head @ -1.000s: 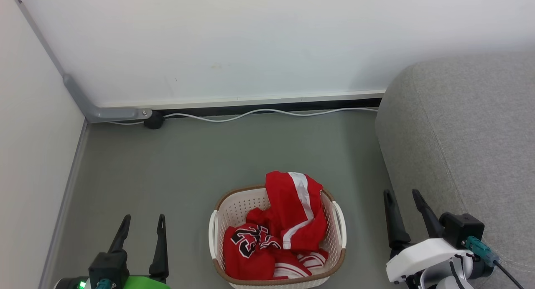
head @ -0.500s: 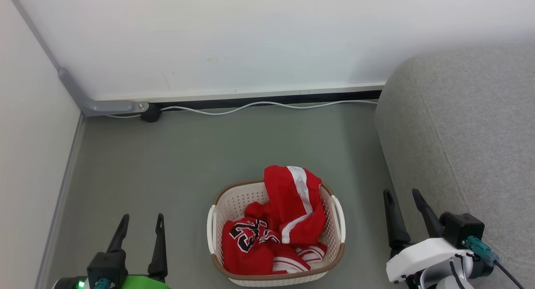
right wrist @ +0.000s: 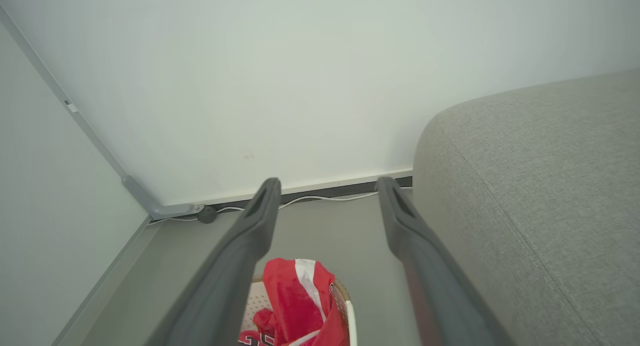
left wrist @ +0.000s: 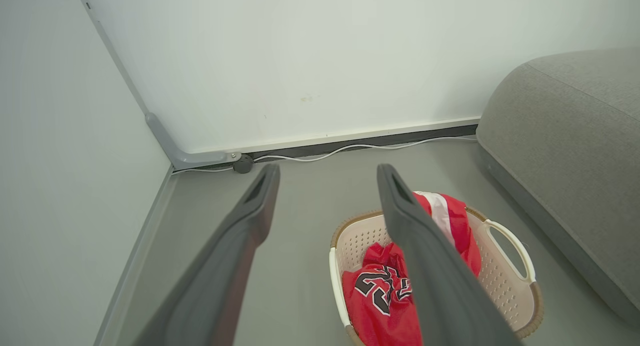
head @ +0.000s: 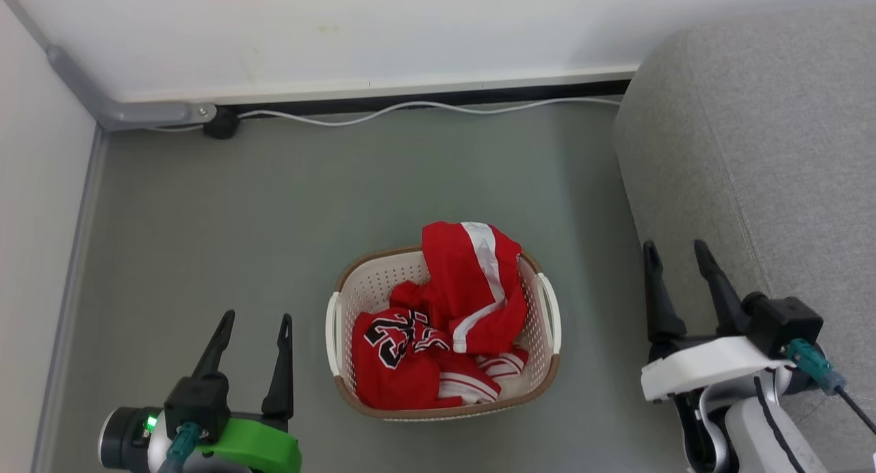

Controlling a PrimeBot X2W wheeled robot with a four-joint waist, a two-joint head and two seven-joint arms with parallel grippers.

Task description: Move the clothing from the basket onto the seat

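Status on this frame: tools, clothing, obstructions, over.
Left tool open, empty; right tool open, empty. Clothing heaped in basket, untouched. Seat right of basket, no obstruction seen.

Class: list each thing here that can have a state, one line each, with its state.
left tool, open and empty
right tool, open and empty
basket, upright on the floor, holding both garments
striped garment, crumpled, heaped against the far rim
numbered jersey, crumpled, inside the basket
sofa, no clothing on its visible part
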